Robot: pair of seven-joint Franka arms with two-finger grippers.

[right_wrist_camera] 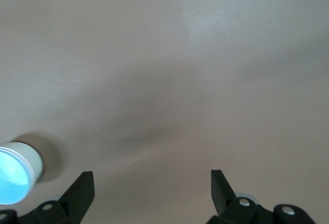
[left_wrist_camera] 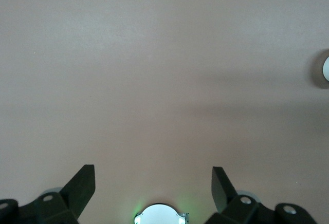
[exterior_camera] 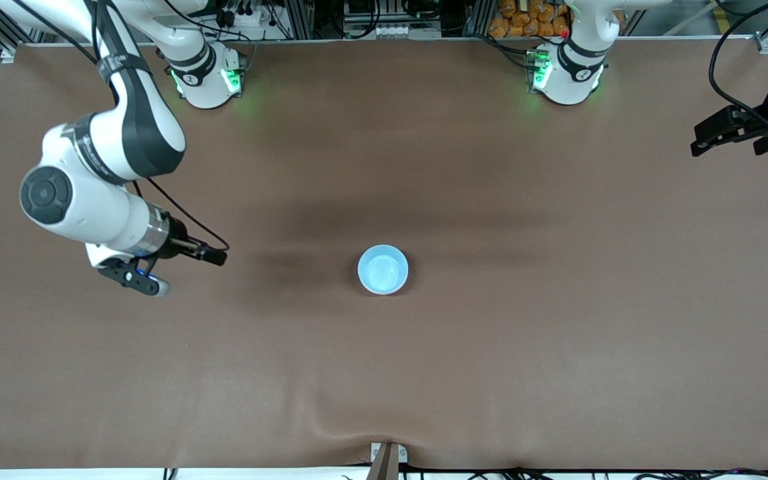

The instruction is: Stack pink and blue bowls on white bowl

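Note:
A light blue bowl (exterior_camera: 383, 269) stands at the middle of the table. In the right wrist view its blue inside (right_wrist_camera: 11, 179) sits within a white outer wall, the white bowl (right_wrist_camera: 33, 158), so blue is nested on white. No pink bowl shows in any view. My right gripper (exterior_camera: 216, 255) is open and empty, high over the table toward the right arm's end, well apart from the bowls (right_wrist_camera: 151, 175). My left gripper (exterior_camera: 707, 137) is open and empty at the left arm's end of the table (left_wrist_camera: 153, 170).
The brown table cover (exterior_camera: 384, 373) is bare around the bowls. The left arm's base (left_wrist_camera: 159, 216) with green light shows between the left fingers. A white edge of the bowl stack (left_wrist_camera: 326, 69) shows at the border of the left wrist view.

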